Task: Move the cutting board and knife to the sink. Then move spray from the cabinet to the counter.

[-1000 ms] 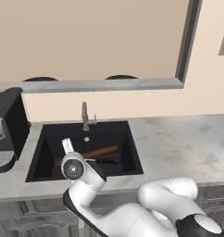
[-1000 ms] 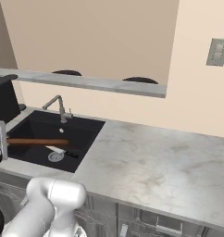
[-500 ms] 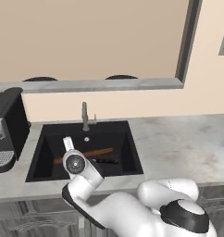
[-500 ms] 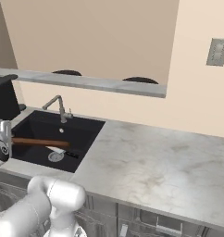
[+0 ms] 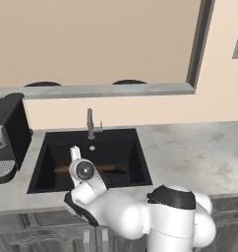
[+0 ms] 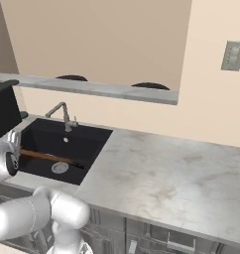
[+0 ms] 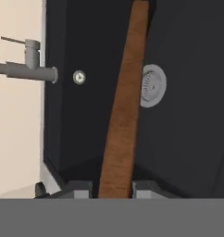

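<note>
Against the frames from a second ago, the arm has reached further out over the sink: in the left base view its wrist now sits slightly higher and further from the front rim of the sink point(image 5: 135, 147), and in the right base view the hand has moved further in from the left edge. The cutting board point(image 7: 125, 106) has turned and shifted with the hand, lying across the black basin.

In the hand view the pincer point(image 7: 113, 190) is pinching the near end of the cutting board, its two dark tips pressed against either edge of the reddish-brown wood. The board runs away from the tips over the basin floor and passes just beside the round drain point(image 7: 153, 85). In the left base view it shows as a brown strip lying across the bottom of the sink, partly hidden by the wrist; I cannot make out the knife with any certainty.

The grey faucet point(image 5: 90, 123) stands at the back rim of the sink. The counter point(image 6: 166, 173) is a white-grey marbled slab stretching to the right of the basin, with grey drawer fronts below it. A black coffee machine point(image 5: 8, 133) stands on the counter left of the sink. Behind, a marbled ledge runs under a wide opening in the beige wall, and a light switch plate point(image 6: 233, 55) is fixed to the wall on the right.
</note>
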